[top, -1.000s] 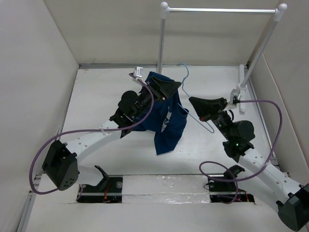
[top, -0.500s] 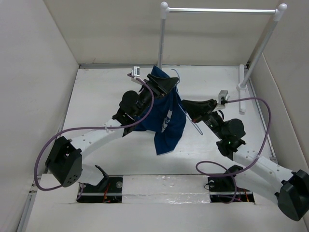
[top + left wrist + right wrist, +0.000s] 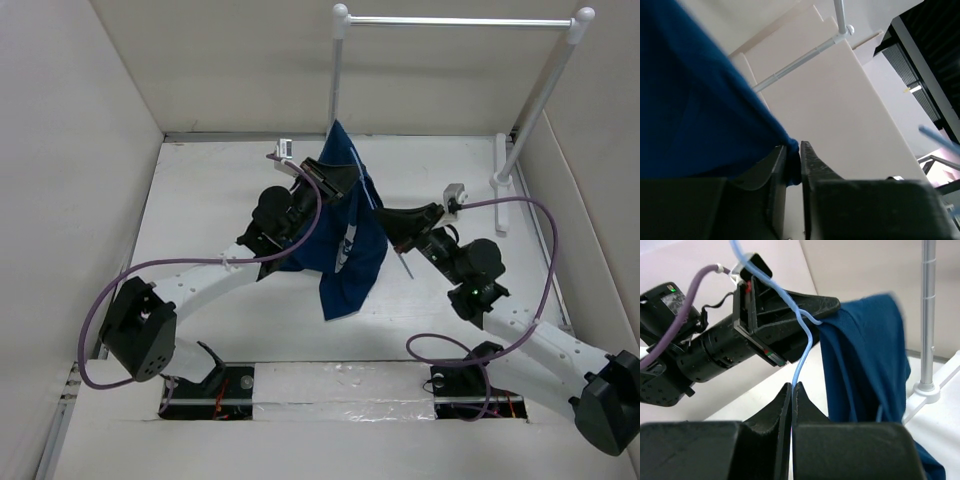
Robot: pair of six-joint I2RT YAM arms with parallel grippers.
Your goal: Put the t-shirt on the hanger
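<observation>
The dark blue t-shirt (image 3: 350,245) hangs in a bunch above the middle of the table, its top pulled up to a peak. My left gripper (image 3: 343,178) is shut on a fold of the t-shirt (image 3: 700,110), pinched right at the fingertips (image 3: 807,157). The pale blue wire hanger (image 3: 805,347) runs up from my right gripper (image 3: 792,386), which is shut on the wire. The hanger's upper part passes against the shirt and the left gripper's black body (image 3: 780,315). From above, the right gripper (image 3: 385,220) sits at the shirt's right edge and the hanger's (image 3: 403,264) lower end pokes out below it.
A white garment rail (image 3: 460,20) stands at the back right on two posts, the left post (image 3: 333,90) just behind the shirt. White walls close in the table on the left, back and right. Purple cables loop off both arms.
My left gripper has closed on the shirt fabric and the shirt's top has risen. The right arm has moved left, bringing the hanger further across the shirt.
</observation>
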